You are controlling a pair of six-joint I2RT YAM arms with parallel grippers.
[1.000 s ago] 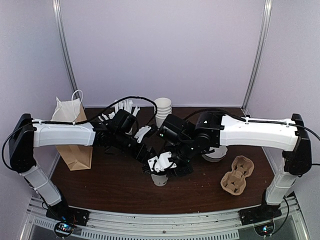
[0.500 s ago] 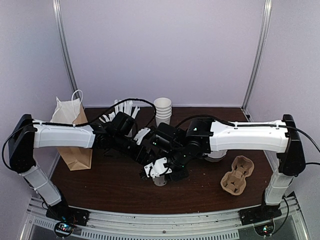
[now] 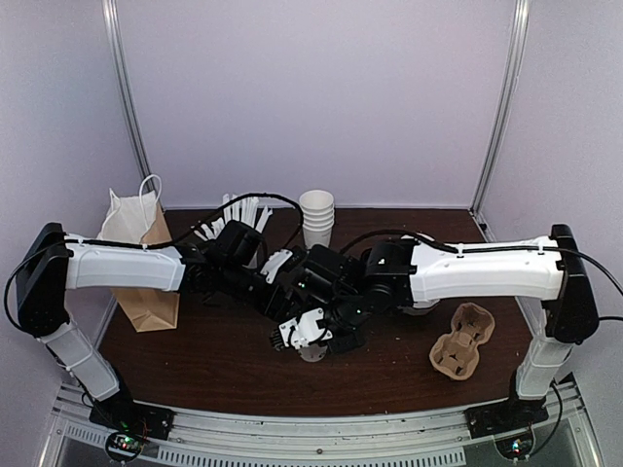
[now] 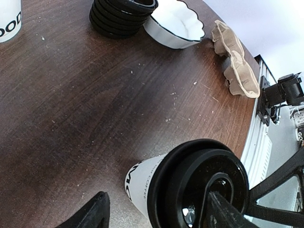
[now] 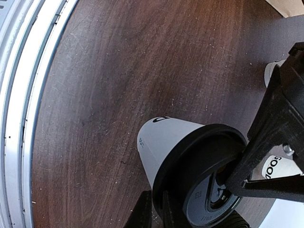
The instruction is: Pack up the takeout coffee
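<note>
The takeout coffee cup, white with black lettering, stands at the front middle of the table under both wrists. In the left wrist view the cup wears its black lid. My left gripper is open: one finger is in the air left of the cup, the other lies over the lid. In the right wrist view the cup and lid fill the lower part. My right gripper is pinched on the lid's near rim. The left finger reaches onto the lid from the right.
A brown paper bag stands at the left. A cup of straws and a stack of white cups are at the back. A cardboard carrier, a white bowl and stacked black lids are on the right.
My right arm has moved only slightly, keeping its wrist over the cup. My left gripper has kept still. The cup has stayed in place.
</note>
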